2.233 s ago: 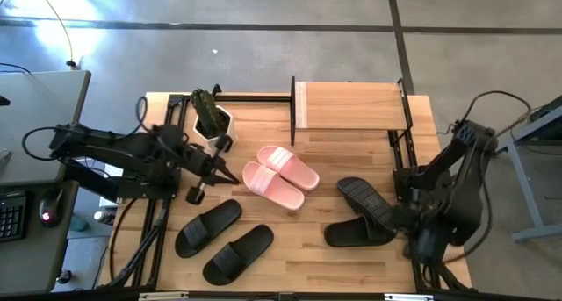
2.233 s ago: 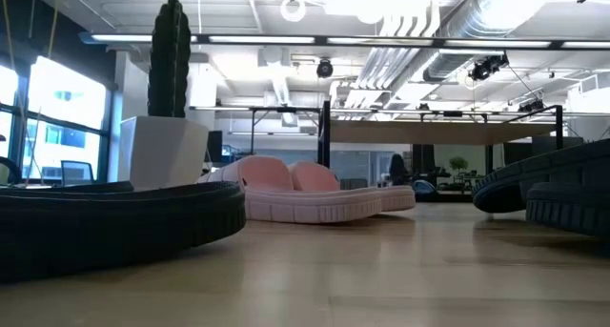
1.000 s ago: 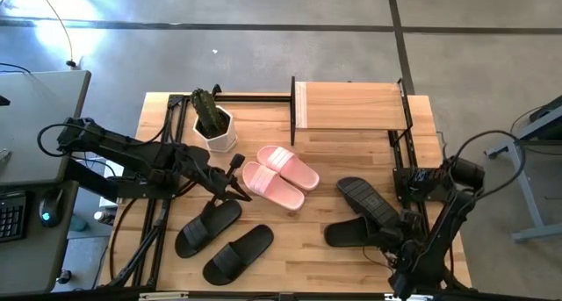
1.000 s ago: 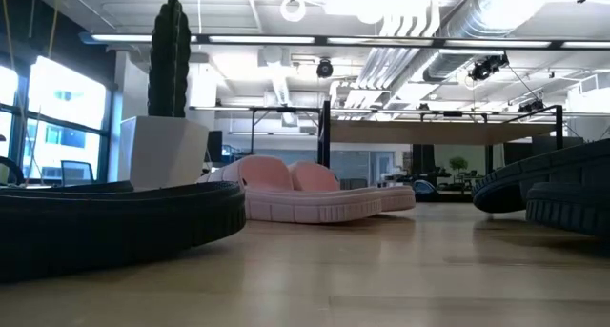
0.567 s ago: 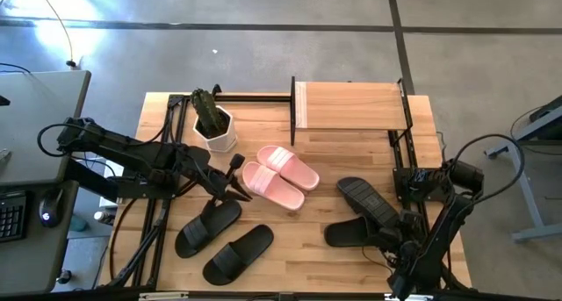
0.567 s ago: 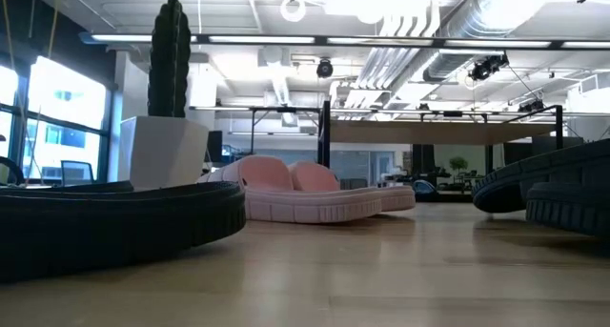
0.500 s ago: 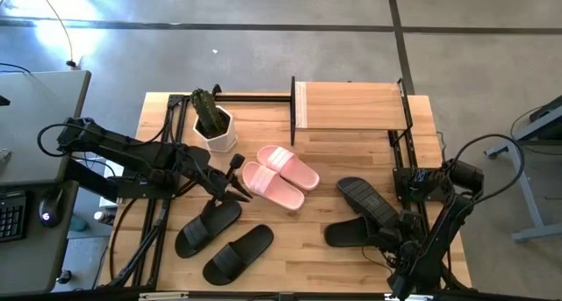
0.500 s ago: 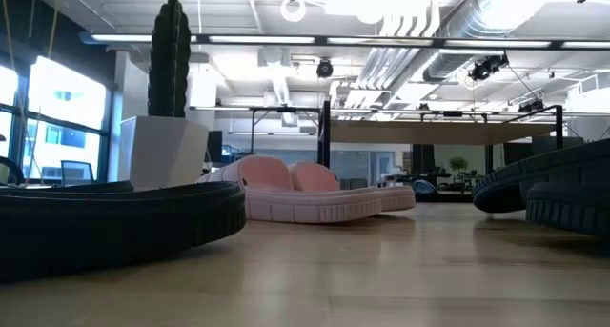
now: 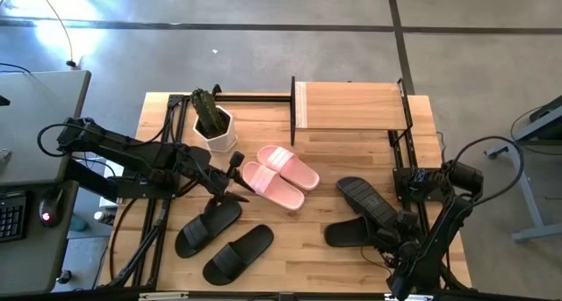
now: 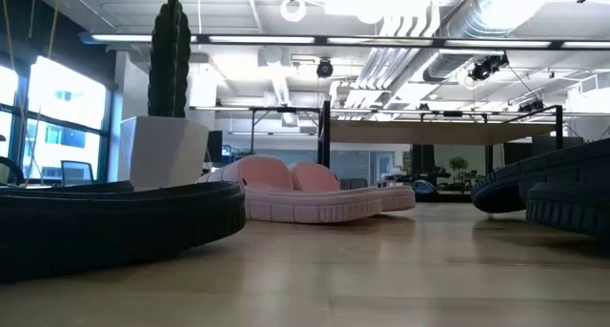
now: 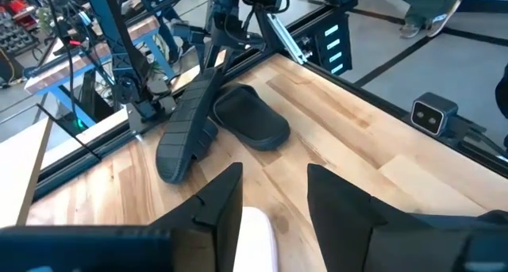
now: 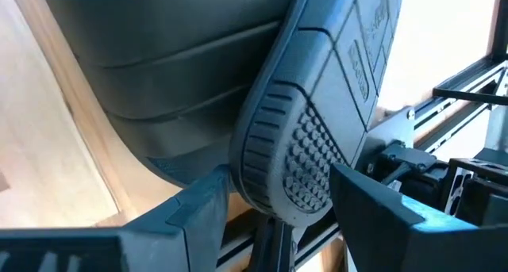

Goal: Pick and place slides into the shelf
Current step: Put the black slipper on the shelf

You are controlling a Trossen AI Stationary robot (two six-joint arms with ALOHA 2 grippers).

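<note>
**A:** Jaws first. The left jaws stand apart, with nothing gripped. They hover well above the nearer pink slide (image 9: pixel 272 186), whose toe (image 11: pixel 258 240) shows between them in the left wrist view. For the right jaws I cannot tell. They straddle the edge of a tilted black slide (image 12: pixel 309 145), and whether they pinch it doesn't show.

**B:** Where's everything, measured off the shelf (image 9: pixel 351 106)?

**A:** The pink pair lies on the desk (image 9: pixel 351 257) out in front of the shelf's left end. The second pink slide (image 9: pixel 288 164) touches the first and is the closer of the two to the shelf. Two black slides lie in front of the shelf's right end. The tilted one (image 9: pixel 367 202) leans on the flat one (image 9: pixel 351 233). Two more black slides (image 9: pixel 224 240) lie well away from the shelf, past the pink pair. A plant pot (image 9: pixel 213 125) is just off the shelf's left end. Nothing shows on the shelf's top board, and its lower tier is hidden.

**B:** How should the step in hand go?

**A:** My judgement is that it's the right jaws' grasp of the tilted black slide. The right jaws should sit squarely over the edge and close firmly, because rubber flexes. The lift should be straight up so the touching twin isn't dragged. The carry to the shelf should stay clear of the shelf's black frame post.

**B:** Any brands or writing?

**A:** None can be read. There are white stripes on the pink straps and a tread pattern on the black sole, but no legible text.
</note>
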